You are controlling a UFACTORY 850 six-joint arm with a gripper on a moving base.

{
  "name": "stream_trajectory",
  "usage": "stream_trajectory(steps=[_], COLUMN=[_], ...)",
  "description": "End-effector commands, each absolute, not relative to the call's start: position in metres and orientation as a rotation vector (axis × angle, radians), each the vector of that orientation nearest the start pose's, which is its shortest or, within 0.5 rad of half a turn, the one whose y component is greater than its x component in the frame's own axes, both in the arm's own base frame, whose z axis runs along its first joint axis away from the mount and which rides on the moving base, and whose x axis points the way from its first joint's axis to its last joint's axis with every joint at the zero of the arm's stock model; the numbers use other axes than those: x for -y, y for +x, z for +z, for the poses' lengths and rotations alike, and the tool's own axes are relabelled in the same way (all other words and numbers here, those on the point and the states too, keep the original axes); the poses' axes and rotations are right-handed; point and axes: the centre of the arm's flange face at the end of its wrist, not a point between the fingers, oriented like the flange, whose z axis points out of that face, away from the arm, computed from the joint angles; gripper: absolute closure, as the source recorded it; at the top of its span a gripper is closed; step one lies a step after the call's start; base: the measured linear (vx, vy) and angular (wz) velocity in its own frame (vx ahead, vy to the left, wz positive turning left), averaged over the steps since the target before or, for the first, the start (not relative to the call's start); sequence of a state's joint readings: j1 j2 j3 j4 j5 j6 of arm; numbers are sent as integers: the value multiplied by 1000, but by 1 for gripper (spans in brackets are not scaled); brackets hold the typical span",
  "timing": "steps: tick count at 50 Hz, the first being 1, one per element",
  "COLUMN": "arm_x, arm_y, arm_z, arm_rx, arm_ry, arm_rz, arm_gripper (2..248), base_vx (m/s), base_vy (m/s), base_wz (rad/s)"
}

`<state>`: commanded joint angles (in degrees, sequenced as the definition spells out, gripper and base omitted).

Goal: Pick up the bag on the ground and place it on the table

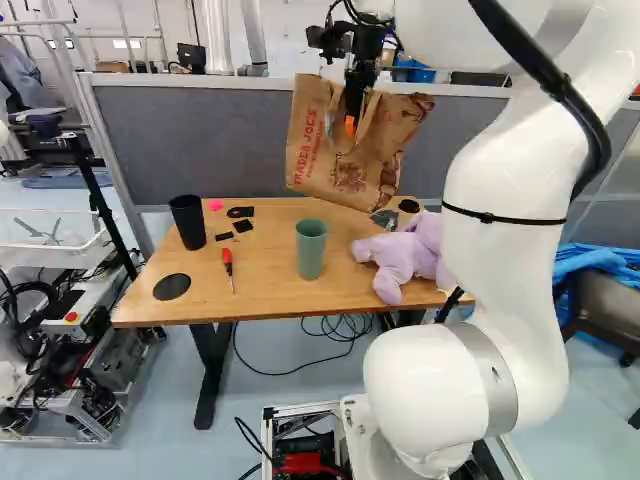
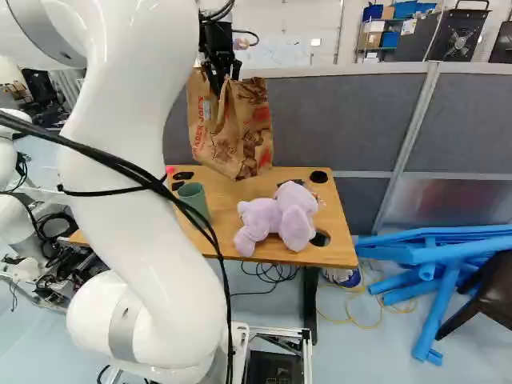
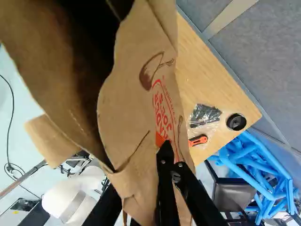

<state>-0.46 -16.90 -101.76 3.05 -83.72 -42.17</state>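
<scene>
We had the paper bag (image 1: 335, 150) up in the air, over the back part of the table (image 1: 260, 292). Our gripper (image 1: 352, 116) was pinching the bag by its top, with one finger on each side of the paper. In the left base view we could see a bit of orange pad (image 1: 350, 128) against the brown paper. The bag hung tilted, with one low corner pointing down. We could not tell if that corner touched the wood. In the wrist view, the bag's top was open and dark inside.

On the table, a green cup (image 1: 311, 249) stood up straight, and a purple soft toy (image 2: 276, 218) lay near it. A tall black cup (image 1: 188, 222) stood at the left of the left base view, with a flat black circle (image 1: 172, 287) in front of it. A red screwdriver (image 1: 229, 268) lay between the two cups.

Behind the table was a gray wall (image 1: 200, 135). At the right of the right base view, blue tubes (image 2: 436, 252) lay in a pile on the floor, with a dark chair (image 2: 490, 294) beside them.
</scene>
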Motion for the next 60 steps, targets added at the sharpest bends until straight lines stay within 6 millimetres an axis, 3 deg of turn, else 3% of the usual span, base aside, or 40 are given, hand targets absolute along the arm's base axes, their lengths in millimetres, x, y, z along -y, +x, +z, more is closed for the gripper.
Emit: stream_trajectory(steps=[60], arm_x=[0], arm_y=[612], arm_z=[662], arm_rx=[1083], arm_ry=[-2908], arm_rz=[-70], arm_gripper=[229], base_vx=[0], base_vy=[0], base_wz=[0])
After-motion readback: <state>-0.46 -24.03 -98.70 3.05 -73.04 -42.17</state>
